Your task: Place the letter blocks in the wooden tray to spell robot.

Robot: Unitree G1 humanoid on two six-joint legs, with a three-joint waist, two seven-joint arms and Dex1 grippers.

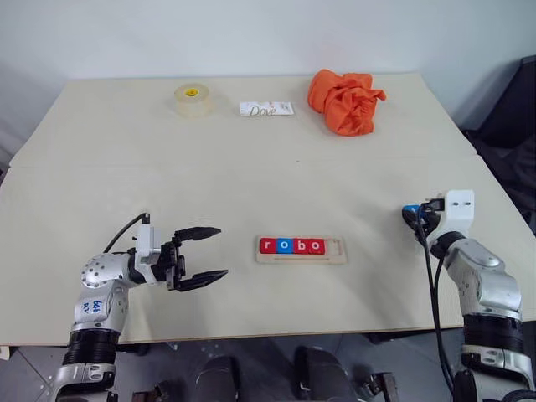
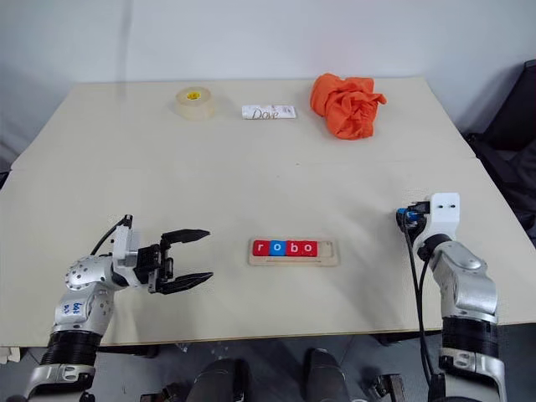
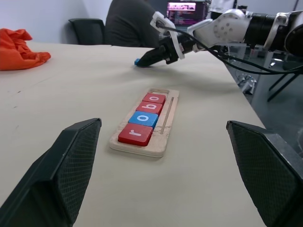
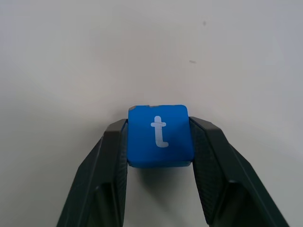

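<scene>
right gripper [image 4: 158,137]: jaws pinching the blue "t" block [image 4: 159,135] from both sides, one black finger against each side edge, white lowercase "t" facing up. the block sits low over the pale surface [image 1: 251,167], well to the right of the wooden tray [image 1: 301,250]; whether it touches the surface cannot be told.

left gripper [image 1: 209,254]: jaws spread wide, holding nothing, touching nothing. it points toward the tray from the tray's left, apart from it.

wooden tray: long pale wood strip lying flat near the front middle of the surface. it carries four letter blocks in a touching row: red "r" block [image 1: 267,245], blue "o" block [image 1: 284,245], red "b" block [image 1: 300,245], red "o" block [image 1: 316,245]. the row reads "robo". the slot at the tray's right end is open.

far side of the surface, left to right:
- roll of clear tape [image 1: 193,99], yellow label in its core, writing too small to read.
- white packet [image 1: 267,109], printed "dove".
- crumpled orange cloth [image 1: 344,101].

background, left wrist view: a seated person [image 3: 130,23] in a dark top, beside a lit screen [image 3: 185,10]; its text is unreadable.
</scene>
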